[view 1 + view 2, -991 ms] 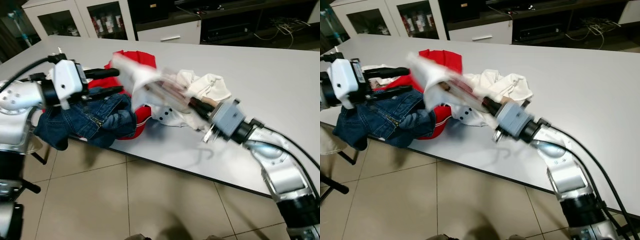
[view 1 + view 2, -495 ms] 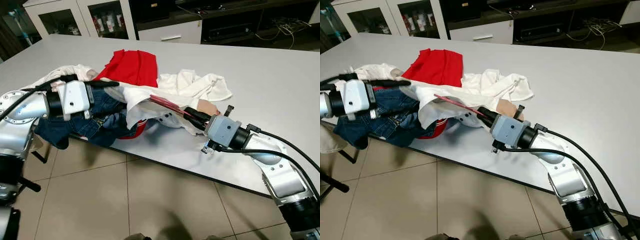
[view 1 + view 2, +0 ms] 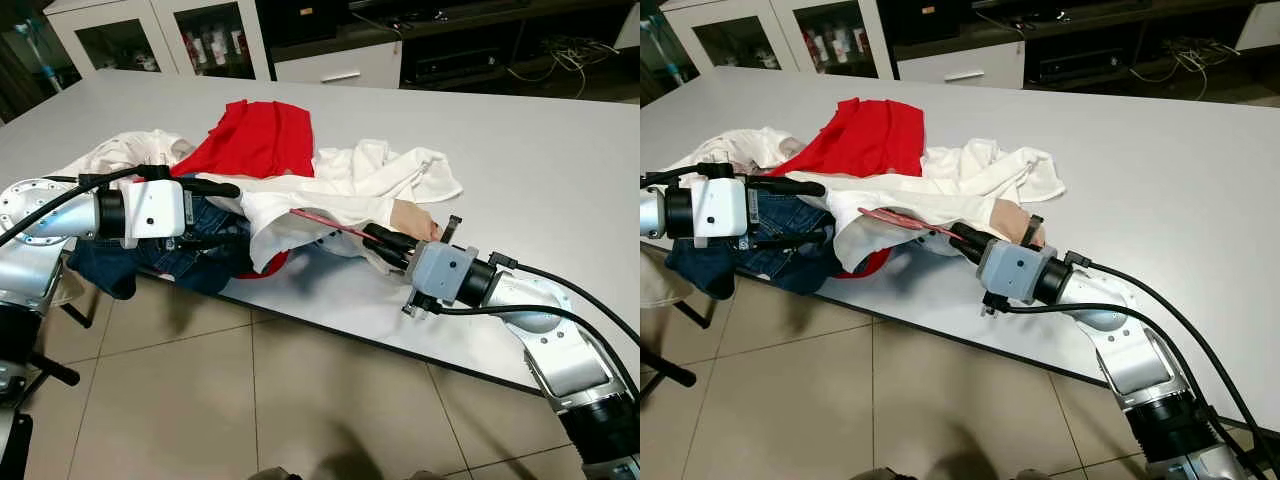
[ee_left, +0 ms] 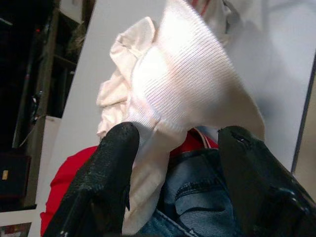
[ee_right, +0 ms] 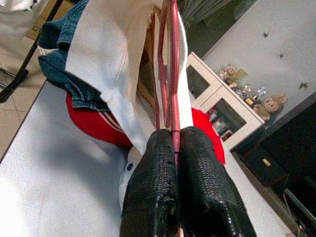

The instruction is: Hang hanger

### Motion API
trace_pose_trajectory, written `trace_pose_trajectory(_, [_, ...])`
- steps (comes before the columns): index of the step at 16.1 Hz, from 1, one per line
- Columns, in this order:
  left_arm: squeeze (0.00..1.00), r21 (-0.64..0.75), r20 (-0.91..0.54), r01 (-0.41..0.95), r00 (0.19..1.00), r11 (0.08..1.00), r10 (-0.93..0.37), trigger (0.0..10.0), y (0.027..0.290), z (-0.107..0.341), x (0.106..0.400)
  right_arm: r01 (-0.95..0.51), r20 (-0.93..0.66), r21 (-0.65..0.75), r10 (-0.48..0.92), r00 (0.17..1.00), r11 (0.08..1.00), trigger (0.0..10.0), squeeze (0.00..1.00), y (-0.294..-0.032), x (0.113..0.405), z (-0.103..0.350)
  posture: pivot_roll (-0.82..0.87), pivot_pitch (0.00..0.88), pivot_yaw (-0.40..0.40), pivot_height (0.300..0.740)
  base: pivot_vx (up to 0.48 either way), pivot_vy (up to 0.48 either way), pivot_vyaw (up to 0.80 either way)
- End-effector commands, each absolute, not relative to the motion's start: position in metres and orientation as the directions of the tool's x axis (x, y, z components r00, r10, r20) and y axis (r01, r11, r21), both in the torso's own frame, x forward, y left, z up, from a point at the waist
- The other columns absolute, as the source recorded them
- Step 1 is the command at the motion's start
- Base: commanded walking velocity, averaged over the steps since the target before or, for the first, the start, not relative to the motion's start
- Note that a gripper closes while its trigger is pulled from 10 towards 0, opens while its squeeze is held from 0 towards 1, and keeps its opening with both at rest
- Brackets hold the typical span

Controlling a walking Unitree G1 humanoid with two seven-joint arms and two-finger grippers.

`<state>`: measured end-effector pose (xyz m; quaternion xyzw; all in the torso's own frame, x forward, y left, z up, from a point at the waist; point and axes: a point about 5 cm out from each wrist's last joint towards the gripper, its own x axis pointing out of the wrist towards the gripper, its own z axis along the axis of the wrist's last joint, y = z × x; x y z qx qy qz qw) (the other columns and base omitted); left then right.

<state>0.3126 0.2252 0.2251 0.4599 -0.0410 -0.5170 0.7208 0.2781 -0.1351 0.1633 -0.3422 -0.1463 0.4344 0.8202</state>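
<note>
Near the table [image 3: 560,170] edge, right gripper [image 3: 375,240] pinches a red hanger [image 5: 168,64] inside the white shirt [image 3: 330,205]; left gripper [image 3: 225,212], fingers apart, straddles its hem.

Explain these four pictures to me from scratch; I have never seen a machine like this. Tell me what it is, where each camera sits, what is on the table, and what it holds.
This is a humanoid robot with two silver arms, each ending in a gripper of two black fingers. Two pictures come from a stereo camera on its head, looking down at a grey table. The other two come from cameras on its wrists, looking along the fingers.

On the table lies a heap of clothes: a red garment, blue jeans hanging over the near edge, and white garments.

The right gripper is shut on a thin red hanger that runs into a white shirt. The left gripper is open, its fingers either side of a fold of that shirt's fabric, above the jeans.
</note>
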Motion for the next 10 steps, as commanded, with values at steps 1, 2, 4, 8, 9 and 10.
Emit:
trace_pose_trajectory(1, [0.0, 0.706, -0.454, 0.709, 0.457, 0.004, -0.765, 10.0, 0.224, 0.224, 0.316, -0.577, -0.018, -0.74, 0.847, 0.531, 0.346, 10.0, 0.0, -0.124, 0.277, 0.178, -0.12, 0.0, 0.121, 0.74, 0.0, 0.0, 0.0])
trace_pose_trajectory(2, [0.0, 0.709, -0.461, 0.705, 0.457, -0.006, -0.761, 10.0, 0.224, 0.223, 0.318, -0.57, -0.025, -0.753, 0.852, 0.523, 0.328, 10.0, 0.0, -0.123, 0.275, 0.178, -0.12, 0.0, 0.122, 0.74, 0.0, 0.0, 0.0])
trace_pose_trajectory(4, [0.0, 0.709, -0.46, 0.705, 0.453, -0.009, -0.764, 10.0, 0.221, 0.221, 0.321, -0.565, -0.028, -0.764, 0.858, 0.512, 0.312, 10.0, 0.0, -0.121, 0.273, 0.178, -0.12, 0.0, 0.126, 0.74, 0.0, 0.0, 0.0])
trace_pose_trajectory(8, [0.0, 0.695, -0.495, 0.718, 0.452, -0.027, -0.742, 10.0, 0.215, 0.208, 0.325, -0.558, 0.013, -0.762, 0.869, 0.494, 0.329, 10.0, 0.0, -0.115, 0.27, 0.184, -0.13, 0.0, 0.129, 0.74, 0.0, 0.0, 0.0])
trace_pose_trajectory(9, [0.0, 0.696, -0.503, 0.717, 0.461, -0.027, -0.731, 10.0, 0.215, 0.205, 0.326, -0.556, 0.019, -0.761, 0.869, 0.494, 0.333, 10.0, 0.0, -0.116, 0.27, 0.185, -0.13, 0.0, 0.129, 0.74, 0.0, 0.0, 0.0])
trace_pose_trajectory(10, [0.0, 0.701, -0.504, 0.712, 0.469, -0.027, -0.726, 10.0, 0.215, 0.203, 0.327, -0.554, 0.027, -0.762, 0.871, 0.491, 0.335, 10.0, 0.0, -0.117, 0.27, 0.187, -0.13, 0.0, 0.127, 0.74, 0.0, 0.0, 0.0])
